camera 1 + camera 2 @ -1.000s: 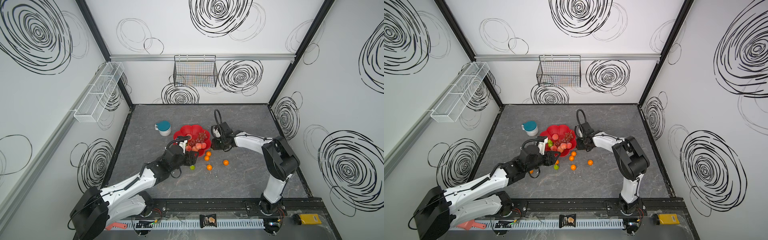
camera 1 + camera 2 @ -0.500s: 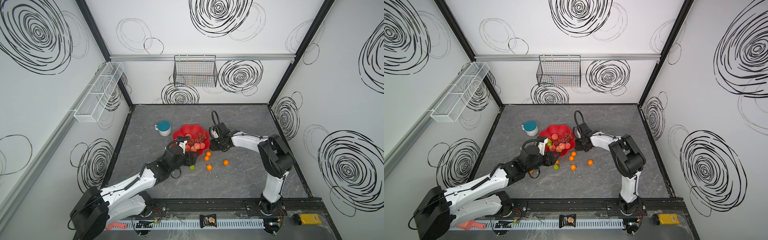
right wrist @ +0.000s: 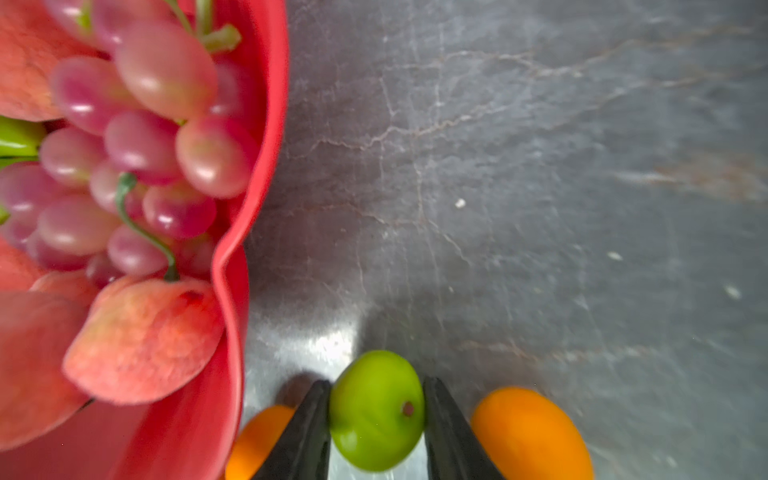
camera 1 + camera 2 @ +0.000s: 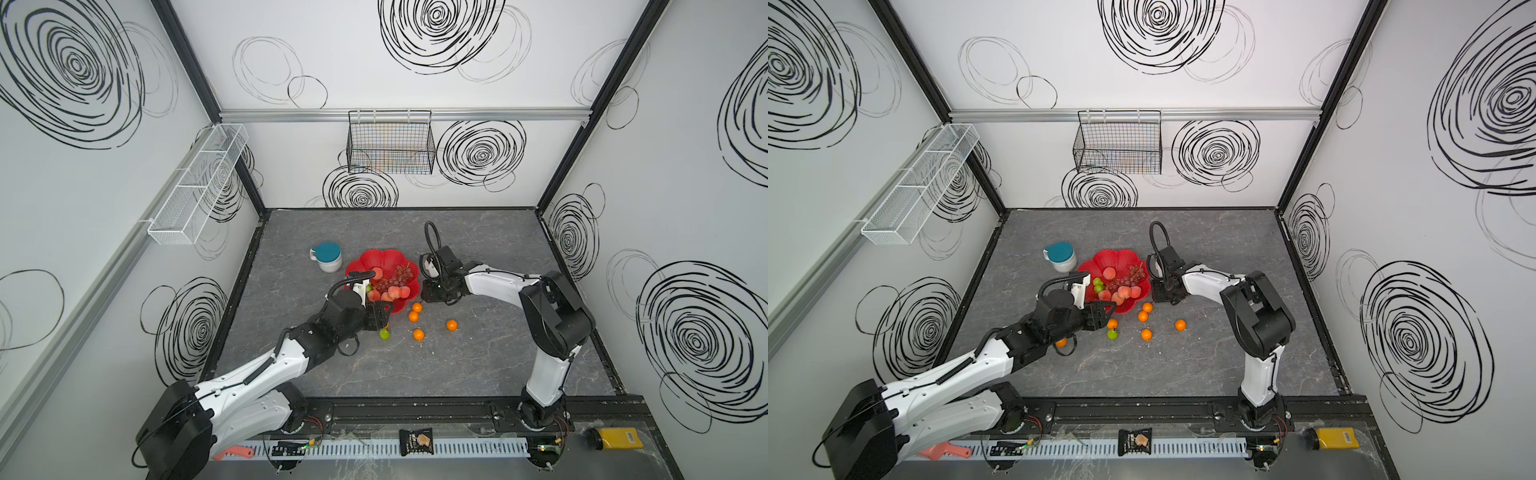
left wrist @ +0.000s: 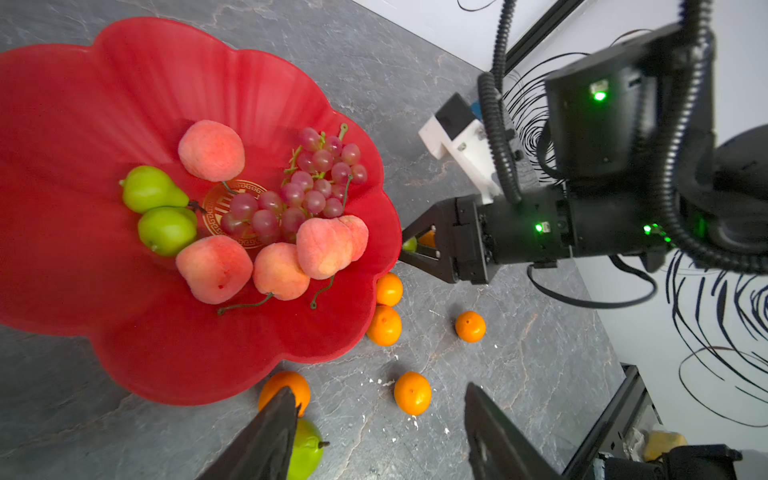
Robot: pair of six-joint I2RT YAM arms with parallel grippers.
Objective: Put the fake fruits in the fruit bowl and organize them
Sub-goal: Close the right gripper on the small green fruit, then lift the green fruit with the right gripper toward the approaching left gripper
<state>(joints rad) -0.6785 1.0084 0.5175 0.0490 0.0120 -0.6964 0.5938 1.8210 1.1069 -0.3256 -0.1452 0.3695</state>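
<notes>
Just beside the fruit bowl (image 3: 272,104), the right gripper (image 3: 376,384) seems clamped around a green pear (image 3: 376,415) low on the worktop (image 3: 540,208), with the bowl lying toward the worktop's left edge from it.

right wrist view: fruit bowl (image 3: 235,291) and grape bunch (image 3: 137,145) blurred and cropped; two oranges (image 3: 532,432) beside the bowl run off the edge. in a top view the left arm (image 4: 332,320) covers part of the bowl's rim.

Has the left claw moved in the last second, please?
No; the left claw stays at the near rim of the glossy red scalloped bowl.
</notes>
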